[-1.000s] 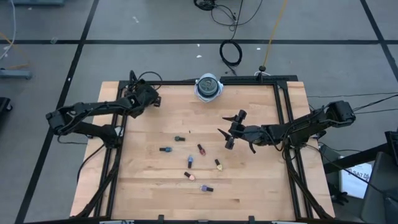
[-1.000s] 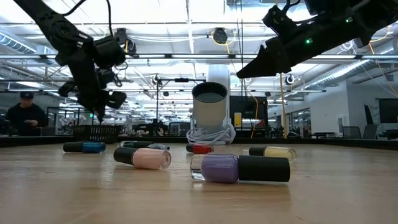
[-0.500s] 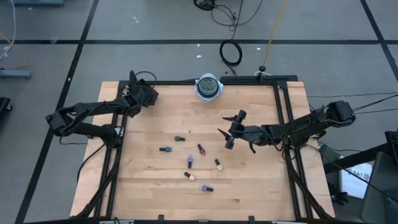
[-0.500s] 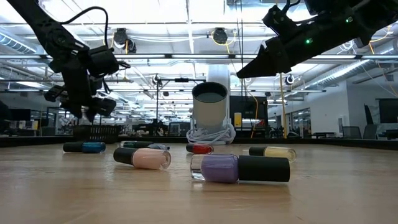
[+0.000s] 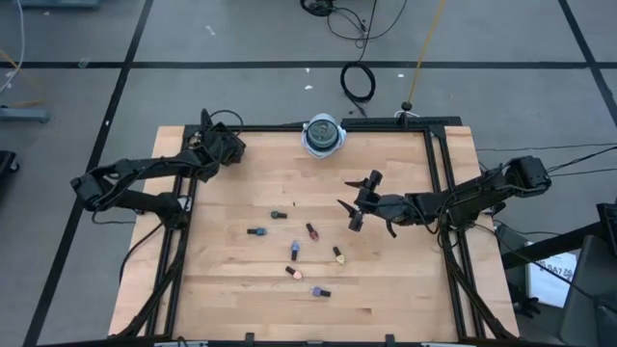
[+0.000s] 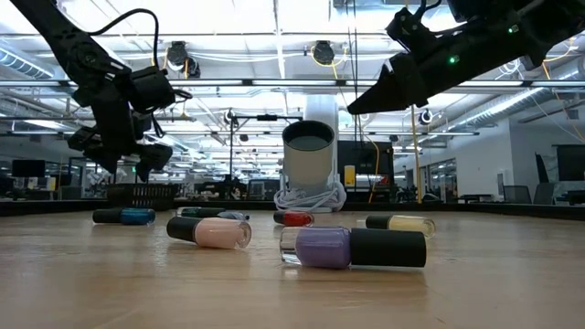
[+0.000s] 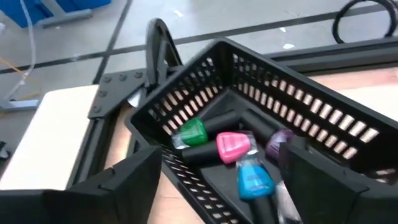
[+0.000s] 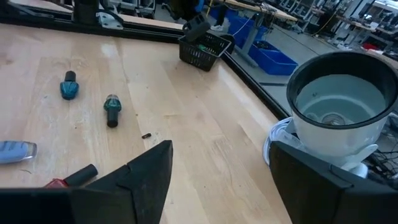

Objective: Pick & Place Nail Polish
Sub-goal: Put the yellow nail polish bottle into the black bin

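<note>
Nail polish bottles lie in basket beneath open left gripper.

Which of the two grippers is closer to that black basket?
The left gripper hovers right over the black basket at the table's far-left corner; the right gripper hangs mid-table, far off.

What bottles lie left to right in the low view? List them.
blue bottle → pink bottle → purple bottle. Left out, since they overlap these: teal bottle, red bottle, cream bottle.
</note>
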